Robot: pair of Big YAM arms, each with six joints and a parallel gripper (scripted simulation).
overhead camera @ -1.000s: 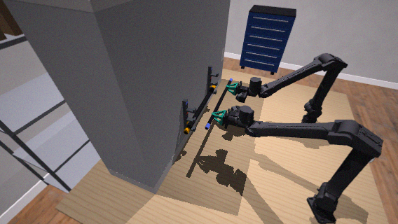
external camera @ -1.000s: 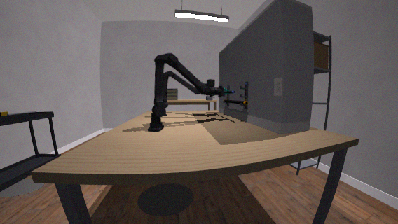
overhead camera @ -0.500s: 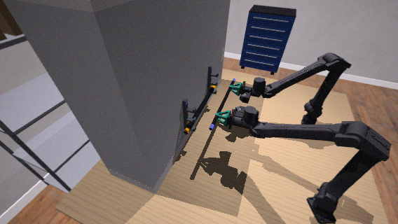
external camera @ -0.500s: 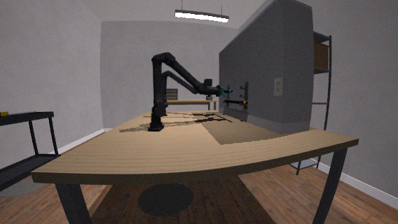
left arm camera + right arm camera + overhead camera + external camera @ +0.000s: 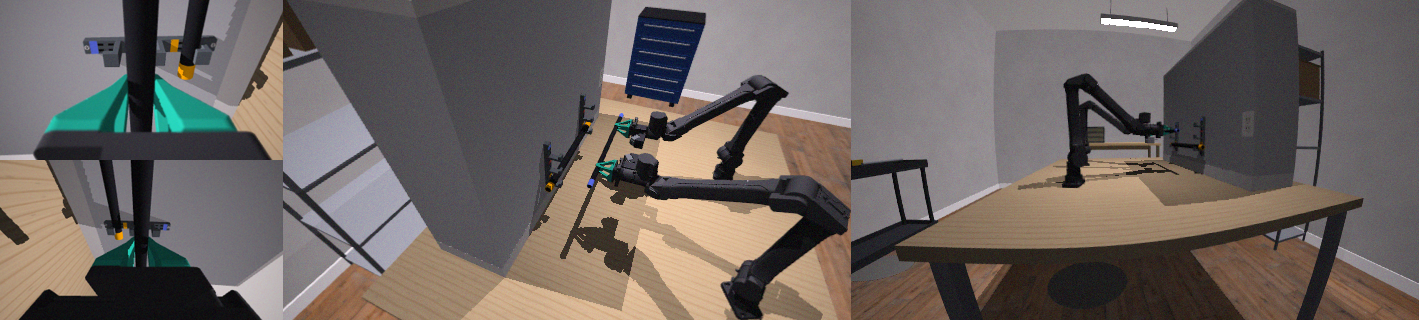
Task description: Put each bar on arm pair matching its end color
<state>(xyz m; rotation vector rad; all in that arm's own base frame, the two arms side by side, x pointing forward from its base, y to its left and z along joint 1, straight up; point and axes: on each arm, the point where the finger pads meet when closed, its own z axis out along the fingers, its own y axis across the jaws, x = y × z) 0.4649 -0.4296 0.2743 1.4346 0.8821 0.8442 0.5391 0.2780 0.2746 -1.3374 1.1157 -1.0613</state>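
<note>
Left pincer [image 5: 606, 170] [image 5: 1166, 130] [image 5: 141, 80] and right pincer [image 5: 624, 127] [image 5: 141, 240] clamped on blue-ended bar [image 5: 607, 150] [image 5: 1177, 130] [image 5: 141, 36] [image 5: 142, 196], off rack. Uneven advance could leave one end unsupported; dipping could knock orange-ended bar [image 5: 572, 151] [image 5: 1187, 145] [image 5: 196, 28] [image 5: 111, 192], resting on lowest arms.

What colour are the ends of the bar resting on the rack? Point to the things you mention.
Orange [image 5: 550, 187] [image 5: 1201, 147] [image 5: 186, 71] [image 5: 118, 236]; left wrist view.
</note>
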